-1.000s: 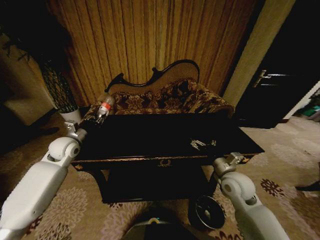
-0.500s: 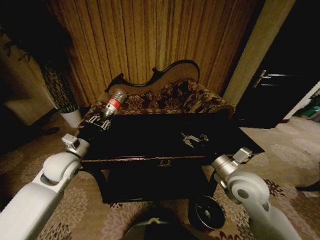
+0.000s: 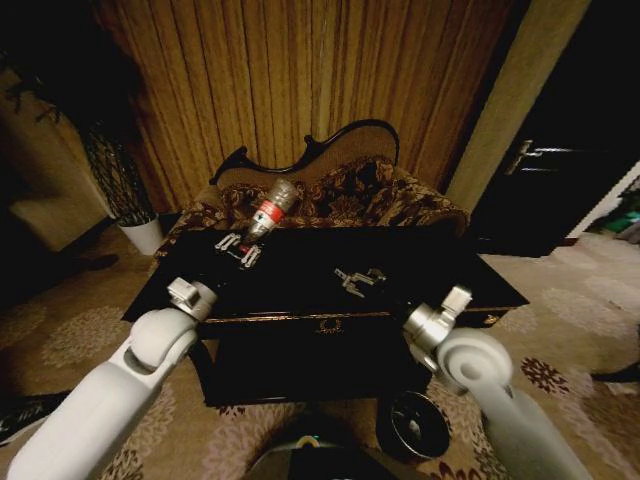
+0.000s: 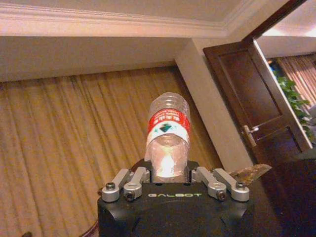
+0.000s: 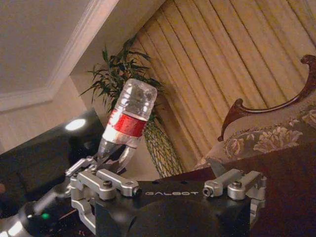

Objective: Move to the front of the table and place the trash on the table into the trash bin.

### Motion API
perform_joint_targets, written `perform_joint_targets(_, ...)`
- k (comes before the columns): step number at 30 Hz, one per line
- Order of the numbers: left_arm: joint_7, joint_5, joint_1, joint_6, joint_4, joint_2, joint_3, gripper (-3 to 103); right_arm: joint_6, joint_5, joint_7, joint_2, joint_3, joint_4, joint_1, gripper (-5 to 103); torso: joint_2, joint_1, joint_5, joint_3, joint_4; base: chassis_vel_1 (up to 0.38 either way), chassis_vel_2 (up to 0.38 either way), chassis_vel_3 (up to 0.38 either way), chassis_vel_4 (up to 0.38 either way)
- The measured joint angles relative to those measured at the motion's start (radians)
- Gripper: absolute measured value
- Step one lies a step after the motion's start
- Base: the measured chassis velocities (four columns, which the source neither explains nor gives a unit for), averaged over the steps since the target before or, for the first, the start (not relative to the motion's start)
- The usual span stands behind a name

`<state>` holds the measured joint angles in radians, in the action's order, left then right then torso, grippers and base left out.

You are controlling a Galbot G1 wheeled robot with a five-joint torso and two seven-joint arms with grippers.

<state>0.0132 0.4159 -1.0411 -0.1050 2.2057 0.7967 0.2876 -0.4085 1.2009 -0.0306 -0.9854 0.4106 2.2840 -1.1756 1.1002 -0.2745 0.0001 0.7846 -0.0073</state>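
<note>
The left gripper (image 3: 240,247) holds the bottle (image 3: 270,208) aloft over the table (image 3: 300,300); the right gripper (image 3: 360,280) hovers, fingers spread.

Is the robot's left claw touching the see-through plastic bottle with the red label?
Touching. In the left wrist view the left gripper clamps the clear plastic bottle with the red label by its lower end.

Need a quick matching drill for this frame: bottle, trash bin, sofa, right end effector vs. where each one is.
Things:
1. bottle
2. trash bin
3. sofa
4. right end effector

Places:
A. on the floor at the table's front right corner
B. over the middle of the tabletop, holding nothing
C. behind the table, against the curtain
D. held in the left end effector, raised above the table

Pairs: 1-D, 2-A, 3-C, 4-B
</note>
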Motion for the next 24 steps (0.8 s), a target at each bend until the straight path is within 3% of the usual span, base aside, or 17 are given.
perform_joint_targets(11, 0.000, 0.005, 0.019, -0.027, 0.047, -0.019, -0.038, 32, 0.012, 0.037, -0.058, -0.008, -0.072, -0.162, 0.247, 100, 0.000, 0.000, -0.0002, 0.000, 0.0002, 0.000, 0.000, 0.000, 0.000)
perform_joint_targets(24, -0.003, 0.036, 0.016, -0.051, 0.076, -0.042, -0.064, 32, 0.020, 0.015, -0.073, -0.029, -0.122, -0.199, 0.301, 100, 0.000, 0.000, 0.0000, 0.000, 0.0000, 0.000, 0.000, 0.000, 0.000)
